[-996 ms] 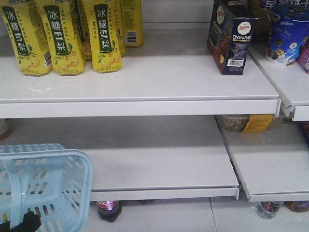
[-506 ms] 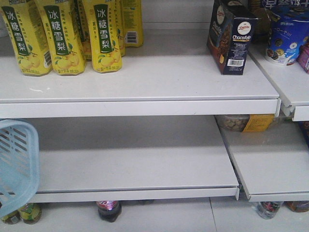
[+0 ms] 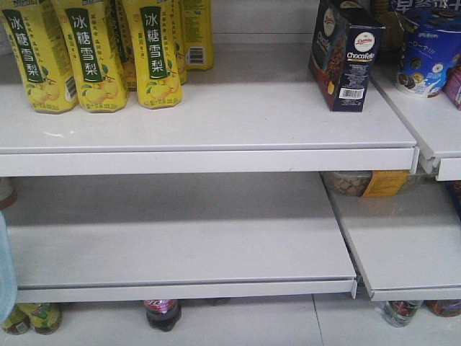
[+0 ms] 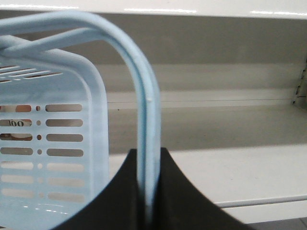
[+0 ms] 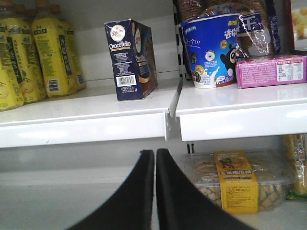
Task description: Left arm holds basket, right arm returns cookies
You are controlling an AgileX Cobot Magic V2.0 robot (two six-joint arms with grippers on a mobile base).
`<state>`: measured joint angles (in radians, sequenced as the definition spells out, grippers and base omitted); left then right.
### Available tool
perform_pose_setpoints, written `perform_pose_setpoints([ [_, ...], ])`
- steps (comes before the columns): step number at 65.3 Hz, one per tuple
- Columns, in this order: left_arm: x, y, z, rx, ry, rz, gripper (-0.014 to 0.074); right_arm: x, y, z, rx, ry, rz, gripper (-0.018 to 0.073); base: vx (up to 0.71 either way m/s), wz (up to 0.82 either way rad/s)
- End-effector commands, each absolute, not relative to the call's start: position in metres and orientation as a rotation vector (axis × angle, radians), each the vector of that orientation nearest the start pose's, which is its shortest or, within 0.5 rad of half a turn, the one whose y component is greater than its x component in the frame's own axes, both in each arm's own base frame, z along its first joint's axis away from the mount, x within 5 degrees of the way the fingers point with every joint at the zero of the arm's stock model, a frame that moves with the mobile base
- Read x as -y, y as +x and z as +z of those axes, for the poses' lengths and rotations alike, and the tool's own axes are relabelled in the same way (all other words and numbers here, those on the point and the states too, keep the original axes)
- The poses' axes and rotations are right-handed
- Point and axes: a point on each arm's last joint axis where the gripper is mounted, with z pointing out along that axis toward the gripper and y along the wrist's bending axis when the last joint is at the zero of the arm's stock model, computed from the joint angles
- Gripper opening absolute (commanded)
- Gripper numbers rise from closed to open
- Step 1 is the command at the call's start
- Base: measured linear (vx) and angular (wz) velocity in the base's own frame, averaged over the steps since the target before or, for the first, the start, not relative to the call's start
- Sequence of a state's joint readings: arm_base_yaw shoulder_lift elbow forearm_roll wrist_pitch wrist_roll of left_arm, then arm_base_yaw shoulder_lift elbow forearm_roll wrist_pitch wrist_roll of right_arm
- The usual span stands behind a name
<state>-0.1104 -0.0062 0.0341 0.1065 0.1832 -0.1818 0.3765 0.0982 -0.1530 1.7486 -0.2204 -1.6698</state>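
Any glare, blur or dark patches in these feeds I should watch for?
Front view: sharp; the lower shelf is shadowed at the back. Left wrist: basket soft and out of focus, glare streaks along the top edge. Right wrist: cookies crisp, sheen on the shelf lip.

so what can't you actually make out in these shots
- Basket contents: left wrist view shows only a slotted wall and the handle; the front view keeps just a sliver at its left edge.
- Left gripper: only the fingers closed on the handle show.
- Bottles under the lowest shelf, front view: tops hidden by the shelf.
- Cookies box: small print unreadable.
- Right gripper: fingers together, nothing between them.
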Motion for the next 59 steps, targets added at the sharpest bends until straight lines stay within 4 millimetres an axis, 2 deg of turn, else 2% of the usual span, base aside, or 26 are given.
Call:
perform_pose_setpoints([
  [1, 0.0041, 0.056, 0.191, -1.595, 0.024, -0.103, -0.0006, -0.004, 0.0586, 0.2643, -1.449, -0.068, 0.212, -0.0008, 0.0, 0.0],
  [16, 0.0005, 0.0561, 0.1902, -1.603, -0.029, -0.056, -0.0006, -0.004, 0.0586, 0.2643, -1.449, -0.068, 0.212, -0.0008, 0.0, 0.0],
  [41, 0.0013, 0.0561, 0.1902, -1.604, -0.037, -0.076, -0.0006, -0.004, 0.0586, 0.2643, -1.449, -0.068, 0.212, -0.0008, 0.0, 0.0],
  [50, 0.0018, 0.056, 0.1902, -1.604, 0.007, -0.043, -0.0006, -0.0041, 0.0585, 0.2643, -1.448, -0.069, 0.213, -0.0008, 0.0, 0.0],
  [59, -0.0003, 0.0561, 0.1903, -1.602, -0.025, -0.016, -0.0006, -0.004, 0.0586, 0.2643, -1.449, -0.068, 0.212, -0.0008, 0.0, 0.0],
])
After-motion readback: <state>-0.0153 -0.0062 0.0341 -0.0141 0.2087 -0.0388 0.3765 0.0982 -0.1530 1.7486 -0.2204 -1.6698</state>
